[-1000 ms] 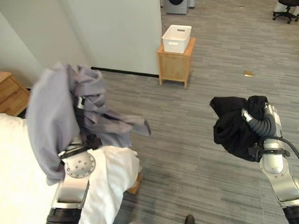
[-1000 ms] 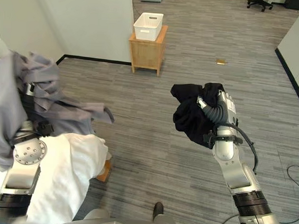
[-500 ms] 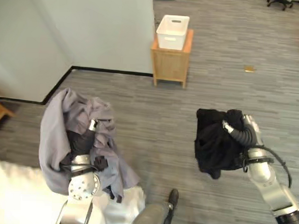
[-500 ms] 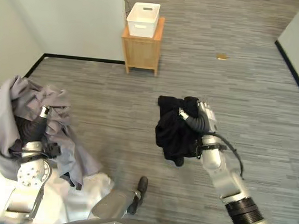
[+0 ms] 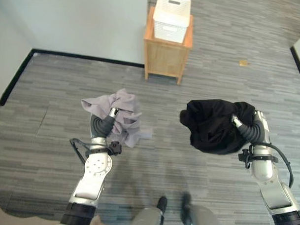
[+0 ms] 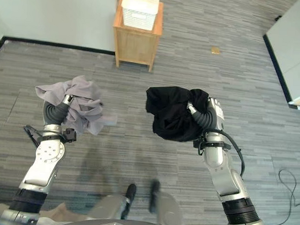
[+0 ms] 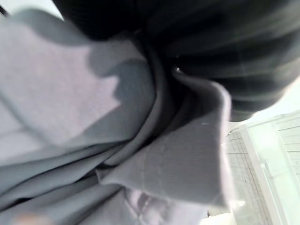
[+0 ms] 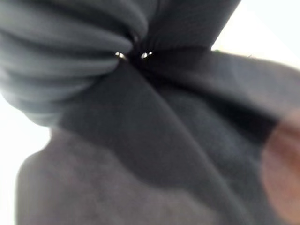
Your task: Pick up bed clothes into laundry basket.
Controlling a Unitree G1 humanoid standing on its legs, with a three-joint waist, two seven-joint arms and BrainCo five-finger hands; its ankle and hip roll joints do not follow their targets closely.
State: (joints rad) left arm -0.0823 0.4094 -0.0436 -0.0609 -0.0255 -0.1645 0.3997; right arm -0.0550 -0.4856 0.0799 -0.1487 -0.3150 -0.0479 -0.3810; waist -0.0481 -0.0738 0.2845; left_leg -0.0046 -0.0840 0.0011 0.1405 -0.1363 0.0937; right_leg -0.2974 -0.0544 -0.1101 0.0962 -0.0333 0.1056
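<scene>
Bed clothes ride in both hands: a grey garment (image 5: 121,113) bunched over the left hand (image 5: 112,113) at 9 o'clock, a black one (image 5: 213,125) over the right hand (image 5: 237,121) at 3, fingers hidden. Soft, light, likely to slip; best gathered mid-bundle. White basket (image 5: 172,11) tops a wooden stand (image 5: 165,56) at 12, across grey plank floor (image 5: 51,109).

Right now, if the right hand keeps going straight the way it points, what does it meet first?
The right hand, wrapped in the black garment, points up-floor. Only bare floor lies ahead; depth is unclear. The wooden stand sits off to its left.
</scene>
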